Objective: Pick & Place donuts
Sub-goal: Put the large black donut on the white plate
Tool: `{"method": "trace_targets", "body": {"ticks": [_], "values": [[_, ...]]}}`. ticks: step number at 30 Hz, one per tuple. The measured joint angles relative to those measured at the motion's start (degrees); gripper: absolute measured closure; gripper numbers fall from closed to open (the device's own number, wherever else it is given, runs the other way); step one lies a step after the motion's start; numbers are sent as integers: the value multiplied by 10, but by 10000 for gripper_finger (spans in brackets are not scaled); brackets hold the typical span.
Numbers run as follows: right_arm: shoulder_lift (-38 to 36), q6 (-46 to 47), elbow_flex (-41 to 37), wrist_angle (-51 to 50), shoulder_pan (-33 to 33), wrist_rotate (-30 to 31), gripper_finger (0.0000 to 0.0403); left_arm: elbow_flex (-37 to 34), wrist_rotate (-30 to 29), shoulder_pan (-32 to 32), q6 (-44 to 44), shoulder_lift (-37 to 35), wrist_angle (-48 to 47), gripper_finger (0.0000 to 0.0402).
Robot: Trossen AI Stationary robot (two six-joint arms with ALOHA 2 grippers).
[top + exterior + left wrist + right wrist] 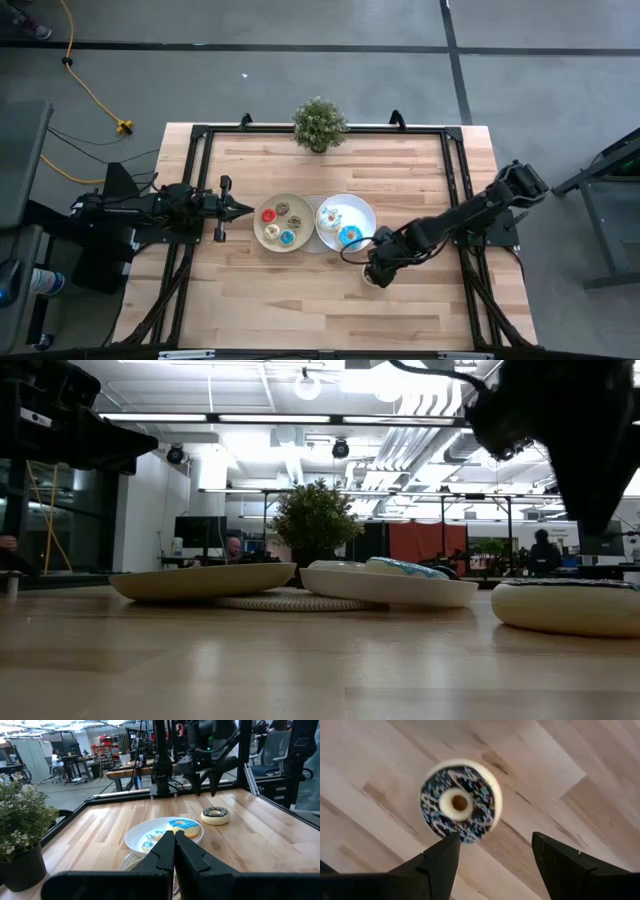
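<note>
1. Donut [458,802] with dark, drizzled icing lies flat on the bench [300,310], alone, beside the white plate [362,212].
2. The right claw [495,857] hovers above it, jaws spread, holding nothing; the left claw [174,851] waits pinched shut near the beige plate [271,237].
3. Risk: an off-centre descent could nudge the ring sideways.
4. Pale wood planks; a busy workshop behind.
</note>
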Motion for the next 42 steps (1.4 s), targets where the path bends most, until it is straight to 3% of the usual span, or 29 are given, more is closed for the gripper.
{"method": "trace_targets", "body": {"ticks": [18,42], "values": [[66,-78,-14,69,-32,-26,162,0,0,0,0,0,0,401],[91,-77,-14,74,-31,-32,162,0,0,0,0,0,0,401]]}}
